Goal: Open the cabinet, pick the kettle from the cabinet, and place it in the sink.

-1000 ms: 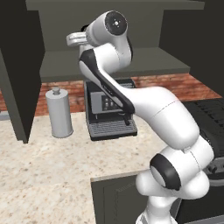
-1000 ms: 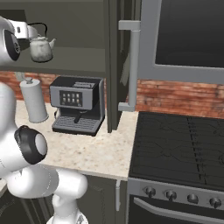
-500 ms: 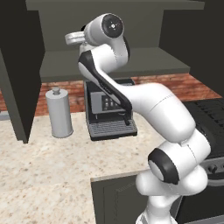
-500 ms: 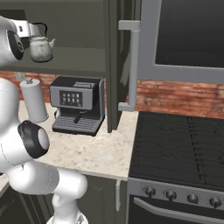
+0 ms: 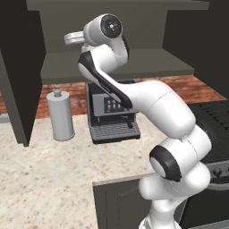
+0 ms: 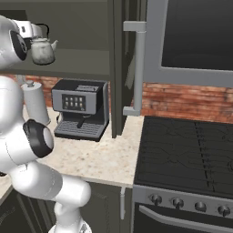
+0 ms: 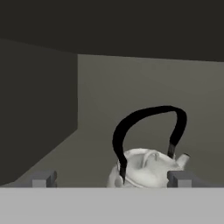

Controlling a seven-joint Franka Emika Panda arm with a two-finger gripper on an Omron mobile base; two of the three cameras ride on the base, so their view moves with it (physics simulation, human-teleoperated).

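With the cabinet (image 6: pixel 91 27) open, the kettle (image 7: pixel 148 168) stands upright on its shelf (image 5: pixel 134 62), straight ahead of the gripper (image 7: pixel 111 178) and slightly toward its right fingertip, black handle arching across the empty, wide-apart jaws.

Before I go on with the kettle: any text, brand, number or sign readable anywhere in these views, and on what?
No readable text anywhere.
Coffee machine: its front panel carries small pale marks, too small and blurred to read.
Stove: its knobs show no legible markings.
Kettle, grey canister and cabinet: plain, no labels visible.
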